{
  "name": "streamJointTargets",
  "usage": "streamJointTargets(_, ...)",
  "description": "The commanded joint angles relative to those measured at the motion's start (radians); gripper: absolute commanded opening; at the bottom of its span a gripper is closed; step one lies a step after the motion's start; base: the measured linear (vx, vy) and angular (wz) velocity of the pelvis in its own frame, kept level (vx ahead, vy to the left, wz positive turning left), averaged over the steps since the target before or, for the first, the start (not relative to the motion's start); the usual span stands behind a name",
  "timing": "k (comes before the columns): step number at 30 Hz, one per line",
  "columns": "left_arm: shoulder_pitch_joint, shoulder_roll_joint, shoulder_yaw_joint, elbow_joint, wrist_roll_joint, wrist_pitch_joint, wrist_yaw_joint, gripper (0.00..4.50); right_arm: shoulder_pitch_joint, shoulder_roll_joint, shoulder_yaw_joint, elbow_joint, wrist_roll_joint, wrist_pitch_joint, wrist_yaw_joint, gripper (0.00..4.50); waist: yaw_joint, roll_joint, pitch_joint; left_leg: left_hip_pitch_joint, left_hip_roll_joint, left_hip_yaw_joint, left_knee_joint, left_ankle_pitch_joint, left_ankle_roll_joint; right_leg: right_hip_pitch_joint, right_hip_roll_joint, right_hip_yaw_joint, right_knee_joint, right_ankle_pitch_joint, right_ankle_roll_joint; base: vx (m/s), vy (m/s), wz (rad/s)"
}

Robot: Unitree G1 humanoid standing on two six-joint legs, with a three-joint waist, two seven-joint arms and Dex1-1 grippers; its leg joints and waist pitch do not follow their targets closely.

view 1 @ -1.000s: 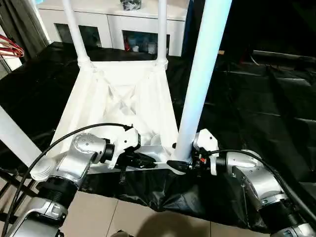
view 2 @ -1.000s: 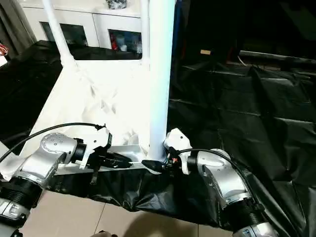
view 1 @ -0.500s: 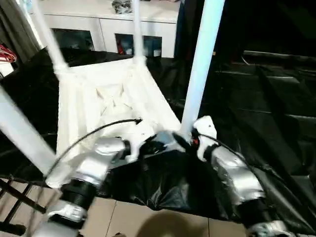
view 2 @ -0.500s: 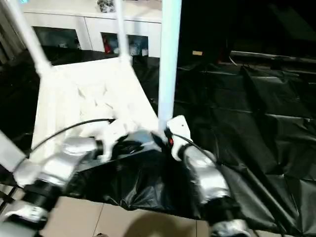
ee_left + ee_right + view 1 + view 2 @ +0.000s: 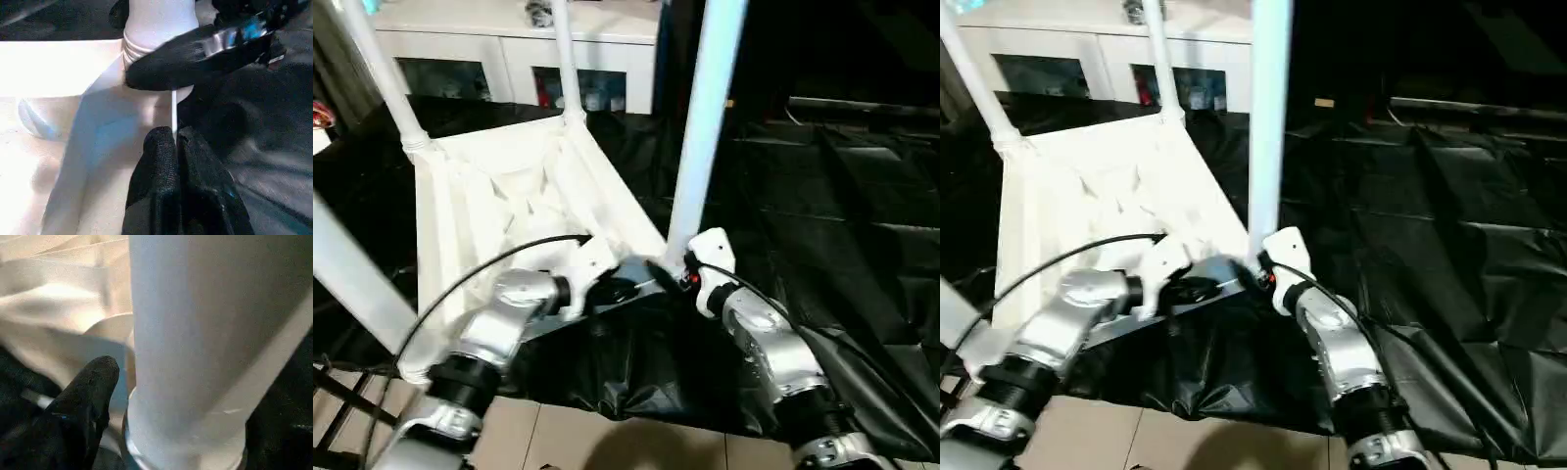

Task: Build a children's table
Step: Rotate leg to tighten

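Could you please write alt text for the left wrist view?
The left gripper, fingers shut, pinches the thin white edge of the upturned table top. Just beyond, a black finger of the right gripper lies across the base of a white leg.

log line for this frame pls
stage: leg fitting | top: upside down on black sheet | near-right leg: upright in corner socket | left gripper: shut on top's edge | right gripper: at leg base
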Motion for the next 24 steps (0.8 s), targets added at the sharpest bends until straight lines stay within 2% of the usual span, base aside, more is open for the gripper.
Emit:
streamJointTargets(1,-0.002,0.011,-0.023,-0.015,-0.018,-0.037,-0.069,0.0,0.012,-0.017,0.057,-0.036,0.028,-0.004,0.115,3.69,0.004,-0.003,-0.054,0.012,0.021,-0.007,-0.061,-0.209,0.019,0.039,-0.066,0.041,-0.077,-0.062,-0.2,0.0,0.0,0.0)
streamJointTargets(2,-0.005,0.026,-0.026,-0.007,-0.02,-0.05,-0.096,0.0,0.018,-0.041,0.066,-0.046,0.036,-0.008,0.162,3.69,0.005,-0.005,-0.055,0.012,0.021,-0.008,-0.059,-0.2,0.028,0.043,-0.064,0.04,-0.076,-0.037,-0.203,0.0,0.0,0.0)
streamJointTargets(3,-0.009,0.049,-0.032,0.002,-0.024,-0.071,-0.135,0.0,0.029,-0.076,0.082,-0.063,0.042,-0.013,0.228,3.69,0.006,-0.002,-0.056,0.012,0.023,-0.006,-0.058,-0.186,0.037,0.042,-0.065,0.04,-0.073,0.001,-0.215,0.0,0.0,0.0)
streamJointTargets(5,-0.012,0.071,-0.033,0.007,-0.04,-0.078,-0.184,0.0,0.04,-0.108,0.094,-0.084,0.052,-0.011,0.293,3.69,0.011,-0.006,-0.056,0.012,0.023,-0.005,-0.056,-0.178,0.049,0.042,-0.065,0.039,-0.07,0.014,-0.223,0.0,0.0,0.0)
streamJointTargets(7,-0.02,0.086,-0.031,0.017,-0.051,-0.088,-0.22,0.0,0.046,-0.132,0.1,-0.099,0.066,-0.006,0.343,3.69,0.013,-0.004,-0.056,0.014,0.024,-0.004,-0.056,-0.179,0.051,0.04,-0.066,0.038,-0.071,0.009,-0.229,0.0,0.0,0.0)
streamJointTargets(11,-0.038,0.113,-0.029,0.037,-0.065,-0.1,-0.285,0.0,0.048,-0.167,0.119,-0.117,0.08,-0.003,0.416,3.69,0.022,-0.008,-0.056,0.014,0.026,-0.004,-0.057,-0.177,0.046,0.041,-0.067,0.036,-0.069,-0.008,-0.235,0.0,0.0,0.0)
streamJointTargets(12,-0.042,0.118,-0.03,0.04,-0.07,-0.099,-0.302,0.0,0.047,-0.173,0.123,-0.12,0.082,0.0,0.432,3.45,0.022,-0.007,-0.055,0.015,0.026,-0.004,-0.057,-0.178,0.045,0.041,-0.066,0.036,-0.069,-0.007,-0.235,0.0,0.0,0.0)
streamJointTargets(13,-0.045,0.122,-0.034,0.043,-0.074,-0.097,-0.318,0.0,0.047,-0.178,0.128,-0.121,0.083,0.0,0.446,3.45,0.023,-0.012,-0.055,0.013,0.026,-0.003,-0.057,-0.176,0.048,0.042,-0.066,0.036,-0.068,-0.006,-0.235,0.0,0.0,0.0)
streamJointTargets(14,-0.045,0.122,-0.034,0.043,-0.074,-0.097,-0.318,0.0,0.047,-0.178,0.128,-0.121,0.083,0.0,0.446,3.36,0.025,-0.009,-0.056,0.013,0.027,-0.004,-0.056,-0.171,0.049,0.041,-0.069,0.036,-0.067,-0.006,-0.236,0.0,0.0,0.0)
streamJointTargets(16,-0.053,0.131,-0.044,0.058,-0.067,-0.113,-0.341,0.0,0.041,-0.185,0.146,-0.117,0.074,-0.005,0.472,3.31,0.026,-0.01,-0.056,0.014,0.027,-0.003,-0.056,-0.169,0.049,0.04,-0.069,0.036,-0.067,-0.006,-0.239,0.0,0.0,0.0)
streamJointTargets(17,-0.057,0.137,-0.049,0.069,-0.059,-0.13,-0.346,0.0,0.035,-0.187,0.163,-0.112,0.061,-0.013,0.494,3.03,0.028,-0.013,-0.056,0.013,0.026,-0.003,-0.055,-0.168,0.05,0.041,-0.069,0.036,-0.068,-0.01,-0.238,0.0,0.0,0.0)
streamJointTargets(18,-0.058,0.138,-0.049,0.07,-0.056,-0.134,-0.344,0.0,0.033,-0.187,0.168,-0.109,0.057,-0.017,0.499,2.96,0.03,-0.012,-0.056,0.013,0.026,-0.003,-0.056,-0.168,0.049,0.04,-0.069,0.036,-0.068,-0.013,-0.236,0.0,0.0,0.0)
streamJointTargets(21,-0.055,0.141,-0.047,0.068,-0.058,-0.132,-0.35,0.0,0.03,-0.185,0.172,-0.106,0.056,-0.02,0.501,2.87,0.035,-0.01,-0.056,0.015,0.028,-0.003,-0.056,-0.171,0.043,0.039,-0.07,0.037,-0.067,-0.016,-0.236,0.0,0.0,0.0)
streamJointTargets(24,-0.048,0.145,-0.045,0.064,-0.06,-0.132,-0.358,0.0,0.027,-0.174,0.166,-0.113,0.071,-0.004,0.491,2.76,0.038,-0.014,-0.056,0.015,0.028,-0.003,-0.056,-0.17,0.041,0.039,-0.07,0.037,-0.065,-0.016,-0.235,0.0,0.0,0.0)
